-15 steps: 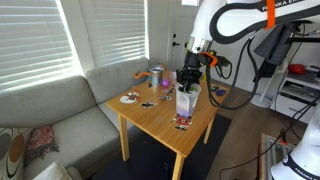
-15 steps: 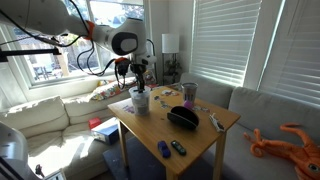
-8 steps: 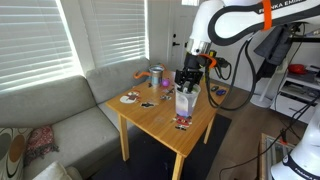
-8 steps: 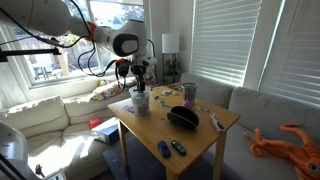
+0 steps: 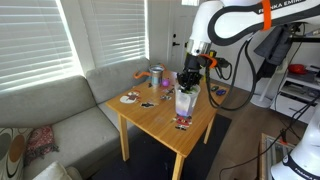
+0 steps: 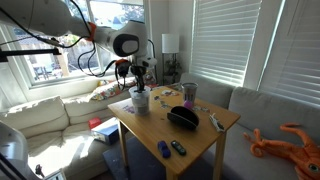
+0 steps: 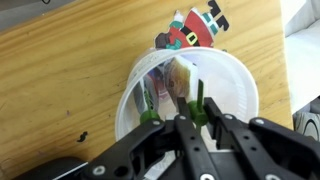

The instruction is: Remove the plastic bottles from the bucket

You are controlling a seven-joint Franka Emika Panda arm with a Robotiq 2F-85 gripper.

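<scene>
Wrist view: pincer (image 7: 176, 106) inside the bucket (image 7: 238, 88), fingers (image 7: 200, 101) flanking a bottle (image 7: 170, 78) (whether clamped, cannot tell).

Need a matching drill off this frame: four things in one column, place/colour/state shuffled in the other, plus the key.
Things:
1. bucket
2. can
3. Santa figure
4. orange toy

Descriptions:
a. on the sofa
b. gripper reaching down into it
c. flat on the table, just outside the bucket's rim
d. grey, upright on the table

Pairs: 1-b, 2-d, 3-c, 4-a
</scene>
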